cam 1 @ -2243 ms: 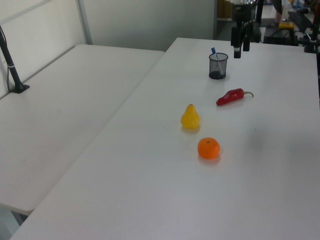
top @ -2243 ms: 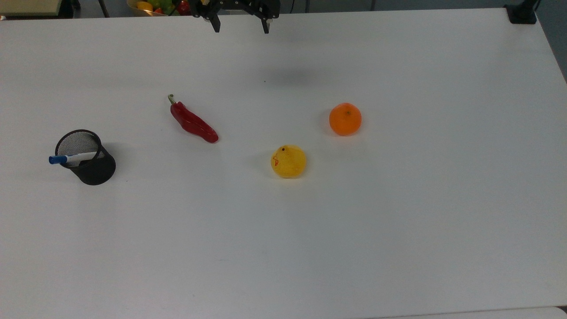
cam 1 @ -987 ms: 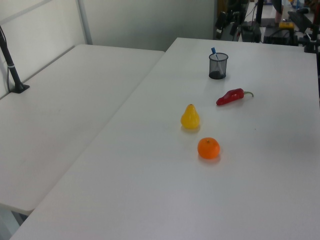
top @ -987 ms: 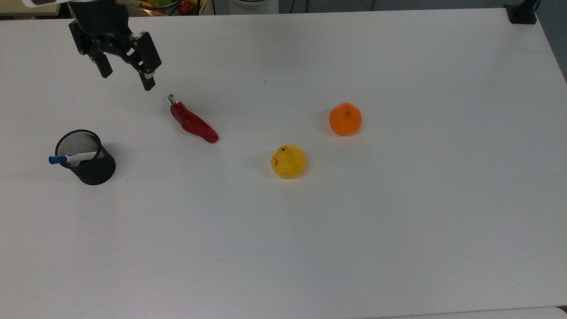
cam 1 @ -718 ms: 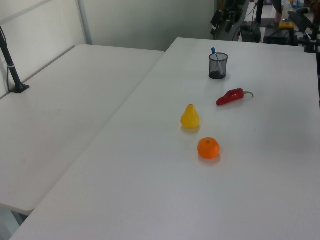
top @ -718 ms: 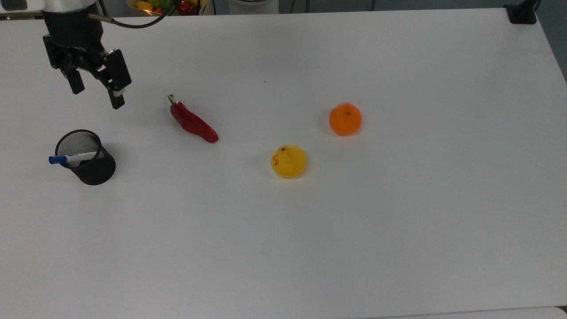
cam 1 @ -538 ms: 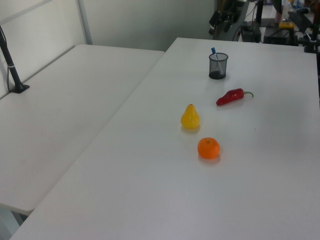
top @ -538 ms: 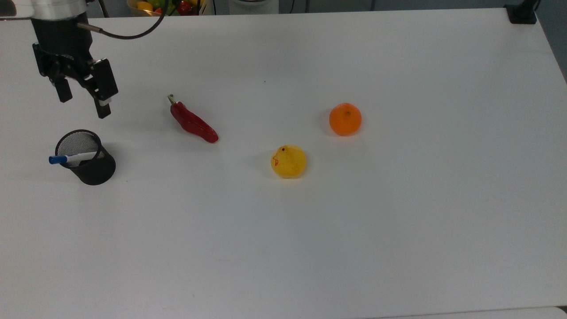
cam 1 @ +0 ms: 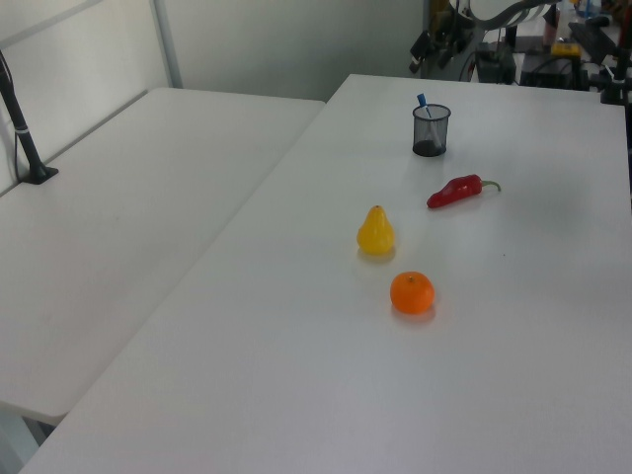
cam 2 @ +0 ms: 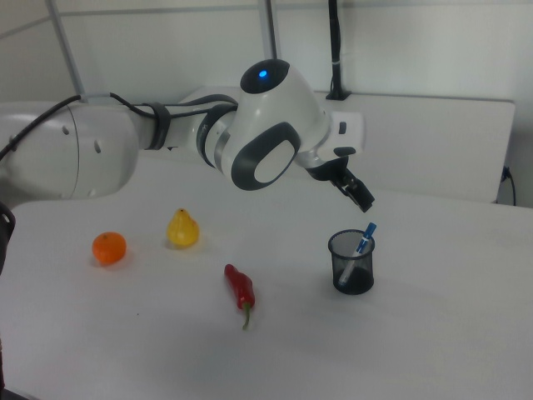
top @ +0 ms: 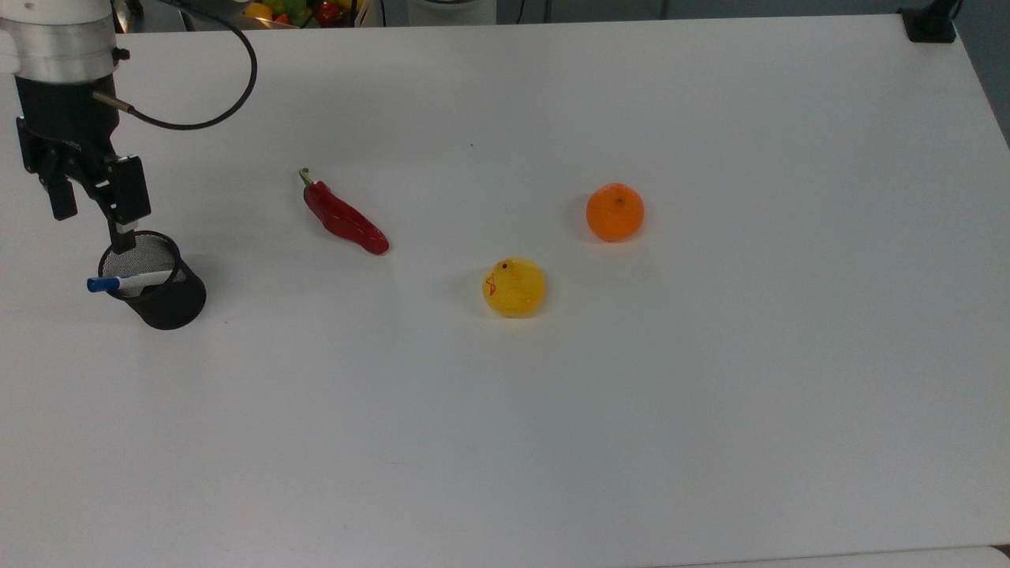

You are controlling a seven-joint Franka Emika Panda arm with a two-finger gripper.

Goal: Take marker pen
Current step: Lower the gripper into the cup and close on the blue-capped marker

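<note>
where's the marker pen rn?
The marker pen stands tilted in the black mesh cup at the top view's left edge, blue cap out over the rim, just below the claw.

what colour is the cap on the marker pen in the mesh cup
Blue. The marker pen has a white barrel and leans out of the black mesh cup; the top view shows it best.

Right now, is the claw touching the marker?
Apart. In the right view the claw hangs above the marker, with bare table showing between its tips and the blue cap sticking out of the cup.
</note>
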